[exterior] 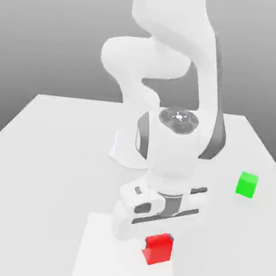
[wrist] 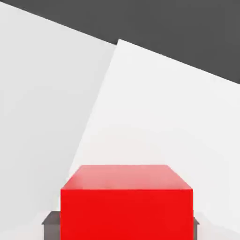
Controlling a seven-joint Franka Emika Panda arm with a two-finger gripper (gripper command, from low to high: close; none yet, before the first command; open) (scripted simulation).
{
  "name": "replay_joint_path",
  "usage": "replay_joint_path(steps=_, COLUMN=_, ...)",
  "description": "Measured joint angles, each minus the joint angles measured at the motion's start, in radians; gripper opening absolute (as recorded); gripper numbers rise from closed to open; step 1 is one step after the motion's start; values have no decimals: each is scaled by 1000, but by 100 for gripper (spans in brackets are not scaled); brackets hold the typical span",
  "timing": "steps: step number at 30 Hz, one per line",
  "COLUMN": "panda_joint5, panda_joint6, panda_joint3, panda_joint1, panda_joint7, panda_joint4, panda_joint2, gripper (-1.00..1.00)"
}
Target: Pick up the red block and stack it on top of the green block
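Below, red block (exterior: 158, 248) squared to the hand, no long axis; end effector (wrist: 121, 224) closed on it, fingertips mostly hidden.

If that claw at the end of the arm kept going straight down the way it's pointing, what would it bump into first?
Most likely the red block, which sits right between the gripper fingers. Under the block lies the white mat, so the fingertips would probably press into that next.

A white table (exterior: 54, 155) under soft, even light spans the scene before a plain grey backdrop (exterior: 56, 30). A brighter white square mat (exterior: 101, 256) lies on it, directly beneath the hand.
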Motion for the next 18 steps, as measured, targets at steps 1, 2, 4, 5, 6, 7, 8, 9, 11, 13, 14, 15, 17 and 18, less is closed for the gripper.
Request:
replay_joint_path(steps=1, panda_joint5=0, panda_joint6=-8, panda_joint3=1, panda_joint1=-1, panda_joint7=0, panda_joint4=-2, panda_joint2=-10, gripper=-100)
replay_joint_path(steps=2, panda_joint5=2, panda_joint6=-28, panda_joint3=3, panda_joint1=-2, panda_joint7=-2, panda_joint4=-5, panda_joint2=-33, gripper=-100)
replay_joint_path(steps=4, panda_joint5=7, panda_joint6=-81, panda_joint3=7, panda_joint1=-5, panda_joint7=-6, panda_joint4=-14, panda_joint2=-95, gripper=-100)
replay_joint_path(steps=5, panda_joint5=11, panda_joint6=-111, panda_joint3=8, panda_joint1=-6, panda_joint7=-8, panda_joint4=-19, panda_joint2=-130, gripper=-100)
replay_joint_path(steps=6, panda_joint5=15, panda_joint6=-140, panda_joint3=9, panda_joint1=-6, panda_joint7=-12, panda_joint4=-25, panda_joint2=-165, gripper=-100)
replay_joint_path(steps=7, panda_joint5=21, panda_joint6=-165, panda_joint3=21, panda_joint1=1, panda_joint7=-24, panda_joint4=-31, panda_joint2=-196, gripper=-100)
replay_joint_path(steps=8, panda_joint5=33, panda_joint6=-180, panda_joint3=46, panda_joint1=37, panda_joint7=-55, panda_joint4=-39, panda_joint2=-220, gripper=-100)
replay_joint_path(steps=9, panda_joint5=47, panda_joint6=-190, panda_joint3=74, panda_joint1=84, panda_joint7=-93, panda_joint4=-49, panda_joint2=-241, gripper=-100)
replay_joint_path(steps=11, panda_joint5=78, panda_joint6=-206, panda_joint3=126, panda_joint1=178, panda_joint7=-178, panda_joint4=-68, panda_joint2=-278, gripper=-100)
replay_joint_path(steps=13, panda_joint5=107, panda_joint6=-220, panda_joint3=165, panda_joint1=280, panda_joint7=-265, panda_joint4=-88, panda_joint2=-313, gripper=-100)
replay_joint_path(steps=14, panda_joint5=120, panda_joint6=-226, panda_joint3=181, panda_joint1=329, panda_joint7=-308, panda_joint4=-98, panda_joint2=-330, gripper=-100)
replay_joint_path(steps=15, panda_joint5=131, panda_joint6=-232, panda_joint3=203, panda_joint1=369, panda_joint7=-350, panda_joint4=-108, panda_joint2=-347, gripper=-100)
replay_joint_path(steps=17, panda_joint5=151, panda_joint6=-244, panda_joint3=241, panda_joint1=446, panda_joint7=-432, panda_joint4=-128, panda_joint2=-381, gripper=-100)
replay_joint_path(steps=18, panda_joint5=159, panda_joint6=-250, panda_joint3=262, panda_joint1=481, panda_joint7=-471, panda_joint4=-138, panda_joint2=-397, gripper=-100)
